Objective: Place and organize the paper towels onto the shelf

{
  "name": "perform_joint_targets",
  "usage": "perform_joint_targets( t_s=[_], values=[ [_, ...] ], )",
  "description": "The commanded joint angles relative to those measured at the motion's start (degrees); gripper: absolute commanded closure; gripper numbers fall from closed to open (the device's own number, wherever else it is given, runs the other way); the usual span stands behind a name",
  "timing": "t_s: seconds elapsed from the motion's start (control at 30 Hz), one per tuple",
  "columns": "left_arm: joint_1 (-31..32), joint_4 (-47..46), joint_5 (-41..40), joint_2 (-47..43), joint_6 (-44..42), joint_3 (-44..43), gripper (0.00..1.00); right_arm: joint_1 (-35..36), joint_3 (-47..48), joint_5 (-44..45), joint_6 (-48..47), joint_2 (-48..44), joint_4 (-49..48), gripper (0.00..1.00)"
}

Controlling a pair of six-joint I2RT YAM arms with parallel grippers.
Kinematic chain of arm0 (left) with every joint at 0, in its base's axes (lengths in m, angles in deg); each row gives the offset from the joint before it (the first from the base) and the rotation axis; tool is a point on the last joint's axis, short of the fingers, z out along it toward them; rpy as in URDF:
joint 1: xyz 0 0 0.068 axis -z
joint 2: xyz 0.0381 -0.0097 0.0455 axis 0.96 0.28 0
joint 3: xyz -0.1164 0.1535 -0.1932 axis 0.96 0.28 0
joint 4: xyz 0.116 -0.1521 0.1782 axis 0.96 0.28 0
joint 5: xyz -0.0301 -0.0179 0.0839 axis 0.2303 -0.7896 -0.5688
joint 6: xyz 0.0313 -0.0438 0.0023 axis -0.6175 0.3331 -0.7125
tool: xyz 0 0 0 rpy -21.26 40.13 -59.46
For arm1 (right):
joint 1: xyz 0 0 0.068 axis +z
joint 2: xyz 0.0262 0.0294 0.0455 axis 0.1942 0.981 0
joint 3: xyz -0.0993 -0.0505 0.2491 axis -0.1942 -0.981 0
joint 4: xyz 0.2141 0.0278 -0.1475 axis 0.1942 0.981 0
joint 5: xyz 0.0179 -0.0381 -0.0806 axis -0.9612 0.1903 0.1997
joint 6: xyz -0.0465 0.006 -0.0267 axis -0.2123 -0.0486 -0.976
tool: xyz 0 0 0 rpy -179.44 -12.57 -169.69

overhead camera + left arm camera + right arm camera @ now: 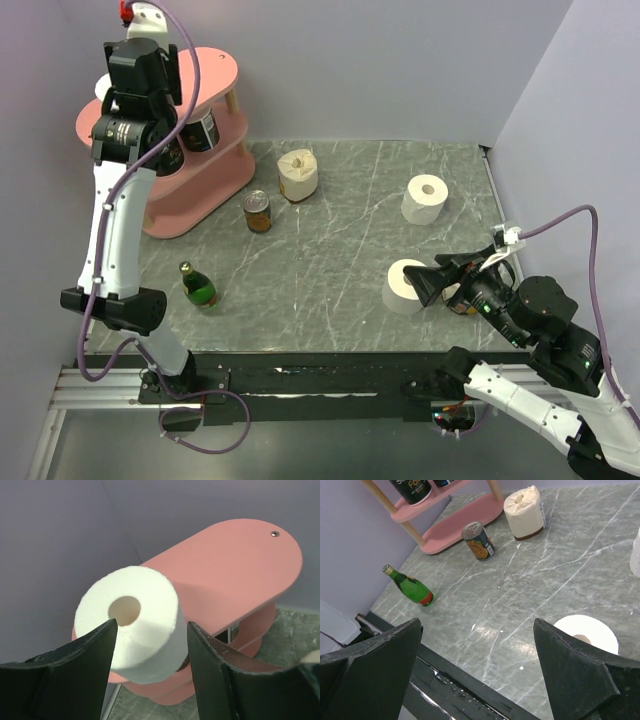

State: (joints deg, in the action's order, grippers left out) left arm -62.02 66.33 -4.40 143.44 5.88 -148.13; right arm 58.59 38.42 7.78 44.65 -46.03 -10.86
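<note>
Upright, paper towel roll [147, 635] stands on shelf [235, 575], core upward.

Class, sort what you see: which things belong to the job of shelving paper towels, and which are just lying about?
Job: pink shelf; roll on its top board; far white roll; near white roll; cream wrapped roll, probably.
Lying about: tin can; green bottle; dark cans on shelf.
</note>
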Motion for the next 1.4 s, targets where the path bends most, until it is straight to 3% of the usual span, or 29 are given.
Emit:
perform_joint_targets(
  t_s=[0.0,0.13,0.27,0.43,1.37],
  values=[
    [3.6,-3.0,-2.0,-4.9,-1.1,1.6,0.36,0.3,-1.0,1.3,0.6,-0.8,-2.1,0.0],
    [7.2,-0.2,-2.2,-6.7,0.4,3.6,0.37,0.3,-1.4,1.0,0.6,-0.7,-2.1,0.01],
    [7.3,-1.0,0.1,-10.0,3.5,10.9,0.4,0.3,-1.1,1.1,0.8,-0.8,-1.9,0.0],
    [6.6,-1.7,-4.0,-9.7,3.5,17.8,0.44,0.3,-2.1,0.1,1.6,-2.1,-2.4,0.0],
    [-1.1,-4.3,-8.3,0.5,1.8,10.8,0.46,0.3,-4.7,1.1,-0.9,-2.3,-5.8,0.0]
  ],
)
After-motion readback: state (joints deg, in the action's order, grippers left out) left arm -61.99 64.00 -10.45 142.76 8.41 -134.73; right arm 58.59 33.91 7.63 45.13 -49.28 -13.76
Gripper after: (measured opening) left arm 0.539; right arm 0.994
